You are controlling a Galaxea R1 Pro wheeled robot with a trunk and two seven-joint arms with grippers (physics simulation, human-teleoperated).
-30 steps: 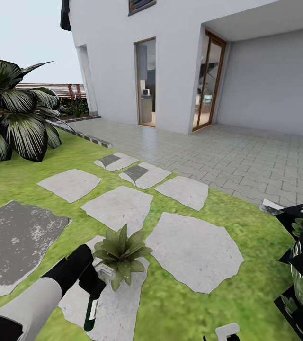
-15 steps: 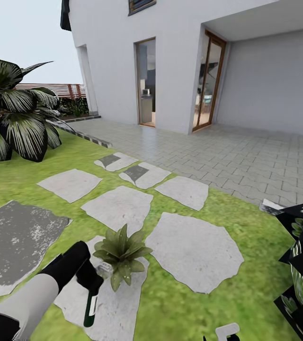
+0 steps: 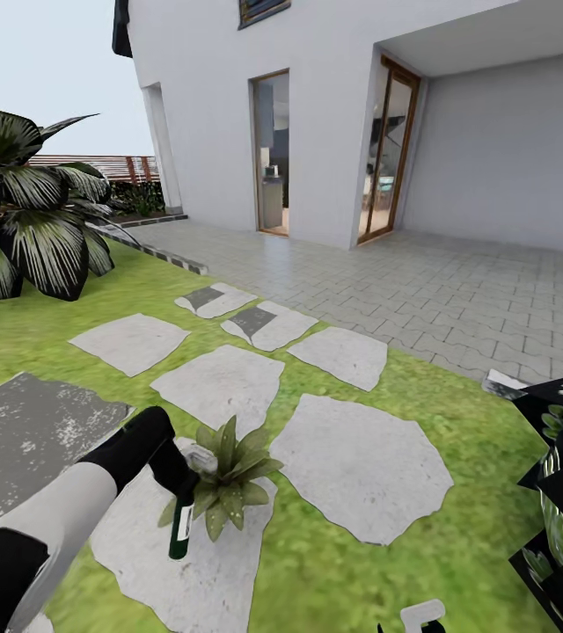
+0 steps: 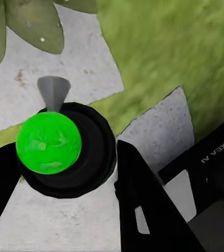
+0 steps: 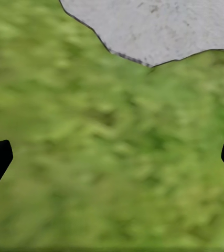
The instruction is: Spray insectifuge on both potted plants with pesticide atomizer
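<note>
While left gripper (image 3: 179, 479) grasps pesticide atomizer (image 3: 182, 520) beside potted plant (image 3: 229, 475), spraying step; next: aim nozzle at leaves, trigger. R gripper (image 5: 112, 157) splayed, empty.

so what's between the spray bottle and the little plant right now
Nothing; in the head view the spray bottle in the left gripper sits right against the little plant.

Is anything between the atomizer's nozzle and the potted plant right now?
Nothing visible. The left gripper holds the pesticide atomizer right against the potted plant, grey nozzle at its leaves; the left wrist view shows leaves just ahead over bare stepping stone.
</note>
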